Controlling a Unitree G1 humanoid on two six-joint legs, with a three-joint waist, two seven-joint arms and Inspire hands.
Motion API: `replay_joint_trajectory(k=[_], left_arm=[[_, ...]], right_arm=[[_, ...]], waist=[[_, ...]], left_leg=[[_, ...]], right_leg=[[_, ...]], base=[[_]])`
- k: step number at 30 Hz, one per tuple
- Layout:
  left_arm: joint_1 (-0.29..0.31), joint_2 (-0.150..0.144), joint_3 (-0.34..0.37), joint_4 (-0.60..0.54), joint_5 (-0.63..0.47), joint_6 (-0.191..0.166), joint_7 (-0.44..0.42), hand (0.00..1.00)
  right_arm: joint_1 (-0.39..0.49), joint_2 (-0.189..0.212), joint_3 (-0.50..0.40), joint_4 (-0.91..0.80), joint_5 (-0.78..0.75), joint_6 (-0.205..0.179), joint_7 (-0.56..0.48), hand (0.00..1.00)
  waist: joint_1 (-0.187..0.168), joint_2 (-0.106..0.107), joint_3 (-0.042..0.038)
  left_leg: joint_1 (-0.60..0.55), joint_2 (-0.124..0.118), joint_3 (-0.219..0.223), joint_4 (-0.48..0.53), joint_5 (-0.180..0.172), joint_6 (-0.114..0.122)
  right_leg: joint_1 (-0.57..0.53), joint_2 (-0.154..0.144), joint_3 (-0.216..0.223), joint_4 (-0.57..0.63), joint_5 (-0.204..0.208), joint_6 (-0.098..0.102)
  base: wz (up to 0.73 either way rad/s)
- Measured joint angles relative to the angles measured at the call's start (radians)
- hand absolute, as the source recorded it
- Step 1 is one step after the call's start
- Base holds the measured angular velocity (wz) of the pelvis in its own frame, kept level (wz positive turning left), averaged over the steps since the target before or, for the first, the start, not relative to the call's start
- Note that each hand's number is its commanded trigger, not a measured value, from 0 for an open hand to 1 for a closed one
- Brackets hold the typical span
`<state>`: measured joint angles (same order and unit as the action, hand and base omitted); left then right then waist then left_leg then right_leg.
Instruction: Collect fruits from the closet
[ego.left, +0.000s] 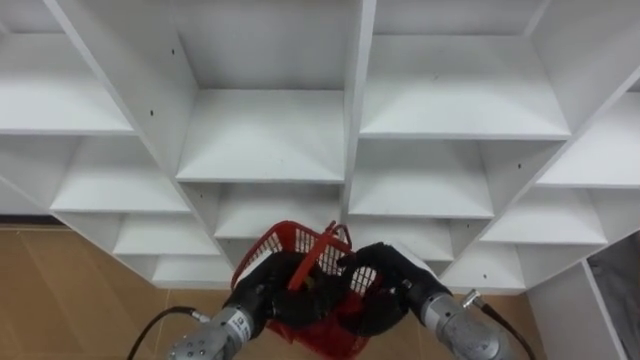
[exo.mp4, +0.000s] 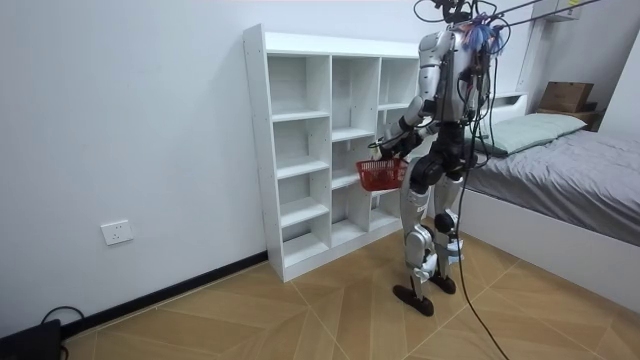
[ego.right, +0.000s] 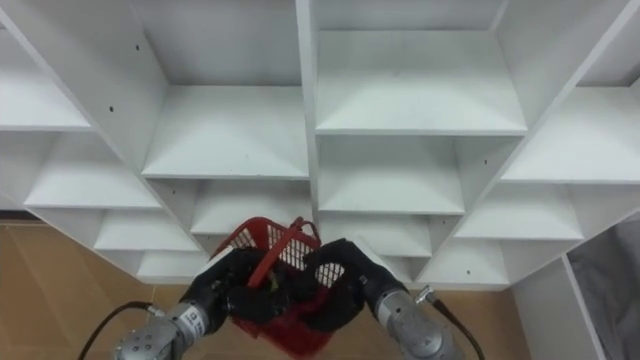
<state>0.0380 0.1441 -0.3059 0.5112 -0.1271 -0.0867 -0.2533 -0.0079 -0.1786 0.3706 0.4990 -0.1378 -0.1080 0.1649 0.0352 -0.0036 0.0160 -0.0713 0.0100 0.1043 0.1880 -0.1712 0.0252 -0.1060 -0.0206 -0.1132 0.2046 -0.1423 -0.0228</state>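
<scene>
The left hand (ego.left: 258, 292) alone is gripping the red basket (ego.left: 285, 240) by its handle at lower centre, contents unclear, before the white shelves (ego.left: 260, 140), and is risking tipping it and spilling fruit should its grip slacken.

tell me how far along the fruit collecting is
Done: the robot stands at the white shelves with the red basket held up before them. In hand: the left hand grips the basket's handle; the right hand is opening over the basket. Left: the shelves ahead look bare, and the hands hide the basket's inside, so I cannot tell whether any fruit has been gathered.
</scene>
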Motion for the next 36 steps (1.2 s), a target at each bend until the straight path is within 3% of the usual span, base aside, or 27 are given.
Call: replay_joint_trajectory(k=[24,30,36], left_arm=[[0.0,0.024,0.007,-0.001,0.005,0.001,-0.012,1.0],[0.033,0.026,0.007,0.013,0.014,0.001,0.007,1.0],[0.041,0.024,0.035,0.091,0.098,0.001,0.019,1.0]], right_arm=[[0.004,0.009,0.001,0.0,0.001,0.001,-0.001,0.0],[0.053,0.011,0.0,-0.002,0.003,0.0,0.0,0.0],[0.084,0.01,-0.002,-0.003,0.003,0.0,0.006,0.0]], waist=[[-0.005,-0.002,-0.0015],[-0.003,-0.004,-0.0036],[-0.004,-0.012,-0.0076]], left_leg=[[-0.002,-0.001,-0.001,0.005,0.0,0.0],[0.041,-0.002,0.0,-0.003,0.0,0.0],[0.074,-0.001,-0.003,-0.022,0.0,0.0]], right_leg=[[0.006,0.0,-0.002,-0.001,0.0,0.0],[0.055,0.0,0.0,-0.02,0.0,0.001],[0.079,0.003,0.006,-0.021,-0.002,0.002]], base=[[0.0],[0.0],[0.01]])
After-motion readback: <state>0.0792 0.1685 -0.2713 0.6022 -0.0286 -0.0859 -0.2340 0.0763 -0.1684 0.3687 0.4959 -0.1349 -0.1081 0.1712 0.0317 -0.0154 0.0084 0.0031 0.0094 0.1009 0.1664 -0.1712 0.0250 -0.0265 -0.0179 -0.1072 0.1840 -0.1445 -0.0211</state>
